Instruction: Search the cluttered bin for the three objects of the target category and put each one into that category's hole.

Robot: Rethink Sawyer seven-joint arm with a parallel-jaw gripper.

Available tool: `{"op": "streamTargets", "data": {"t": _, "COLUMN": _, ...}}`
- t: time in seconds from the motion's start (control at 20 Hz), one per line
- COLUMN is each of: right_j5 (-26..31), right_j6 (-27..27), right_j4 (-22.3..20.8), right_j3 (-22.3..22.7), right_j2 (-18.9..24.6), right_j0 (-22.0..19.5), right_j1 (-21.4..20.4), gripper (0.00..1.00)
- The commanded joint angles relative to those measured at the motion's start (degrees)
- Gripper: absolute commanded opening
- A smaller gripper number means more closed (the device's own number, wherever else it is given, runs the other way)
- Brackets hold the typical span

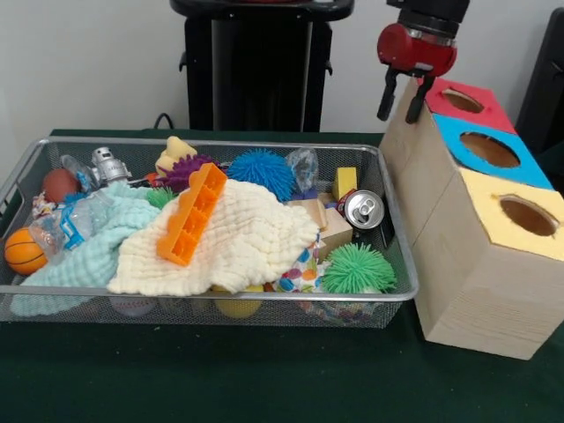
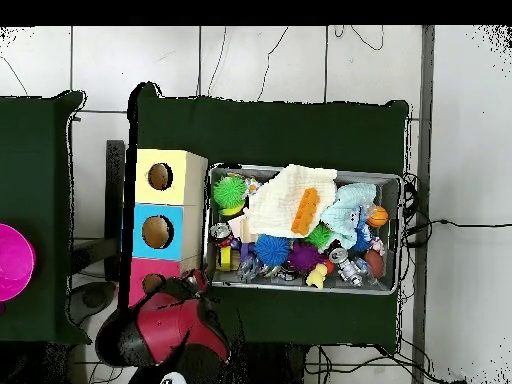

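Hand (image 1: pixel 404 99) hovering at two o'clock of the wire bin (image 1: pixel 26 172), beside the red hole (image 1: pixel 463 100) of the wooden box (image 1: pixel 476 300), fingers apart and empty; target category not evident, so worth uncovering first. Best to travel toward nine o'clock over the bin, lift the cream cloth (image 1: pixel 238 242) and orange block (image 1: pixel 192 214) aside; green spiky ball (image 1: pixel 357 268) and can (image 1: pixel 363 210) lie exposed at the bin's four o'clock corner; descend vertically, clear of the rim.
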Motion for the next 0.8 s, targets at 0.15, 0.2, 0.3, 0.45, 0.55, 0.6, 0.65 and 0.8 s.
{"op": "streamTargets", "data": {"t": 0.15, "right_j5": 2.1, "right_j6": 6.7, "right_j4": 0.6, "right_j3": 5.6, "right_j2": 11.0, "right_j0": -10.3, "right_j1": -4.0, "gripper": 1.00}}
{"op": "streamTargets", "data": {"t": 0.2, "right_j5": 1.6, "right_j6": 6.6, "right_j4": 0.2, "right_j3": 5.4, "right_j2": 11.0, "right_j0": -10.5, "right_j1": -3.7, "gripper": 1.00}}
{"op": "streamTargets", "data": {"t": 0.3, "right_j5": 1.5, "right_j6": 6.1, "right_j4": -0.6, "right_j3": 4.7, "right_j2": 10.8, "right_j0": -10.8, "right_j1": -3.5, "gripper": 1.00}}
{"op": "streamTargets", "data": {"t": 0.45, "right_j5": 2.2, "right_j6": 4.9, "right_j4": -1.5, "right_j3": 3.2, "right_j2": 10.8, "right_j0": -11.7, "right_j1": -3.2, "gripper": 1.00}}
{"op": "streamTargets", "data": {"t": 0.55, "right_j5": 3.4, "right_j6": 3.6, "right_j4": -1.9, "right_j3": 2.2, "right_j2": 11.6, "right_j0": -12.8, "right_j1": -3.3, "gripper": 1.00}}
{"op": "streamTargets", "data": {"t": 0.6, "right_j5": 3.7, "right_j6": 3.1, "right_j4": -2.2, "right_j3": 1.8, "right_j2": 12.0, "right_j0": -13.5, "right_j1": -3.2, "gripper": 1.00}}
{"op": "streamTargets", "data": {"t": 0.65, "right_j5": 3.7, "right_j6": 2.7, "right_j4": -2.4, "right_j3": 1.3, "right_j2": 12.4, "right_j0": -14.1, "right_j1": -2.9, "gripper": 1.00}}
{"op": "streamTargets", "data": {"t": 0.8, "right_j5": 2.2, "right_j6": 1.9, "right_j4": -3.5, "right_j3": 0.3, "right_j2": 13.3, "right_j0": -15.9, "right_j1": -1.8, "gripper": 1.00}}
